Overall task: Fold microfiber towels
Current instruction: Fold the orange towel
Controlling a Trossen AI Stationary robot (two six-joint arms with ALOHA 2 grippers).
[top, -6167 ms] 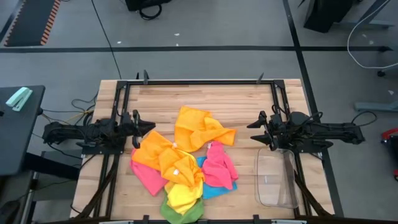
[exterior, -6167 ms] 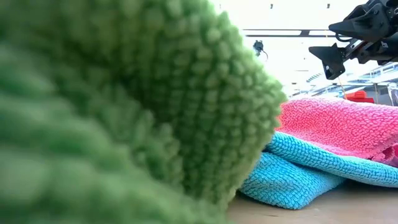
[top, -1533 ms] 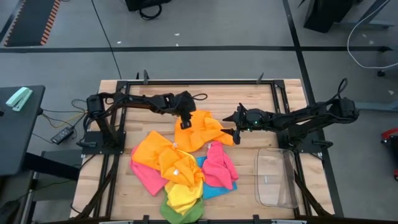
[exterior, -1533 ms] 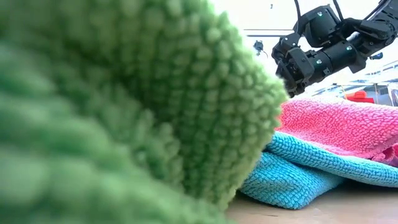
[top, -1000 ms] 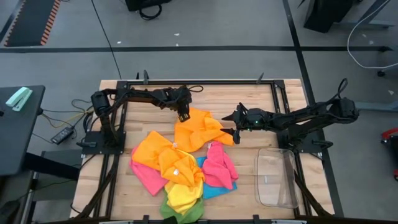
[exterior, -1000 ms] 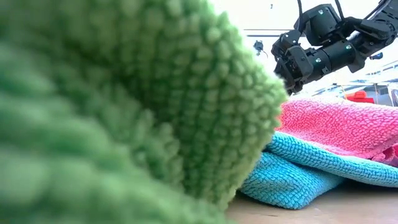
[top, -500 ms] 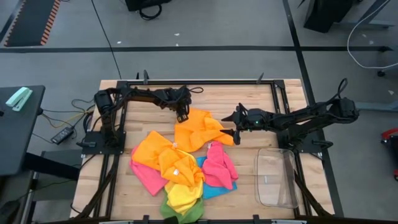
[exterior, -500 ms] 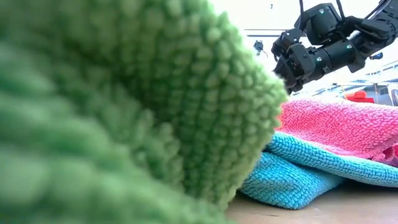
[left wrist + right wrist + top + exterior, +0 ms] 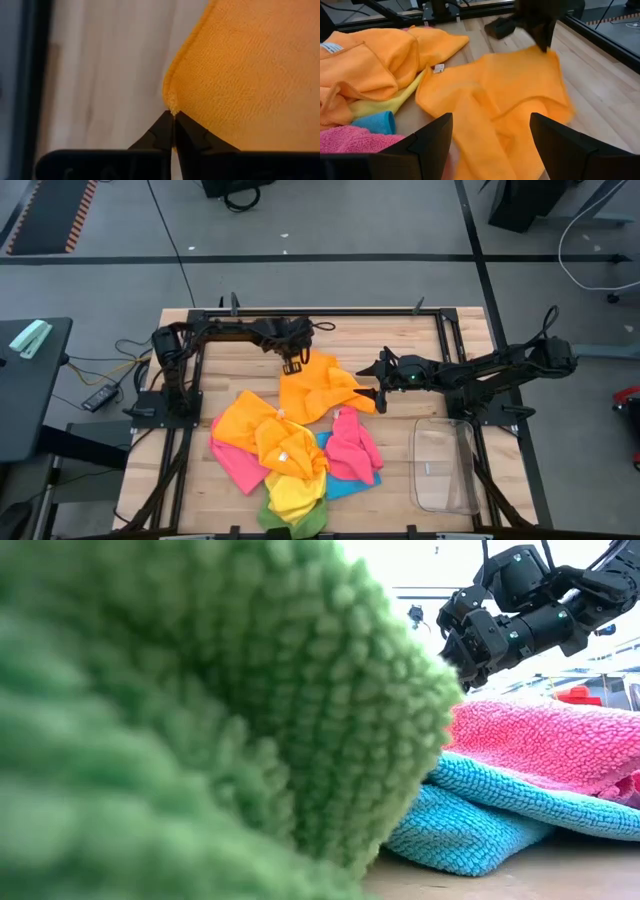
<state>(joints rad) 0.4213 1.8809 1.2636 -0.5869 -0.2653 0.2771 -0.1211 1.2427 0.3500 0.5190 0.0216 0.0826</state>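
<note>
The left gripper [image 9: 293, 366] is at the far corner of the orange towel [image 9: 322, 388] that lies alone on the wooden table [image 9: 385, 340], and its 2 fingers [image 9: 160, 131] are pressed together on the very tip of that corner, as the left wrist view shows. The right gripper [image 9: 378, 388] stands at the opposite side of this same towel, close to its right edge, with the fingers [image 9: 432, 142] wide apart and nothing between them; in the right wrist view the cloth spreads under and in front of them. The other towels make a pile nearer to the front of the table: a second orange towel [image 9: 262, 430], two pink towels [image 9: 352, 448], a blue towel [image 9: 343, 485], a yellow towel [image 9: 293, 495] and a green towel [image 9: 296, 526] at the front edge. The green towel fills most of the low view. A clear plastic bin [image 9: 445, 466] stands at the right side of the table, apart from the pile.
</note>
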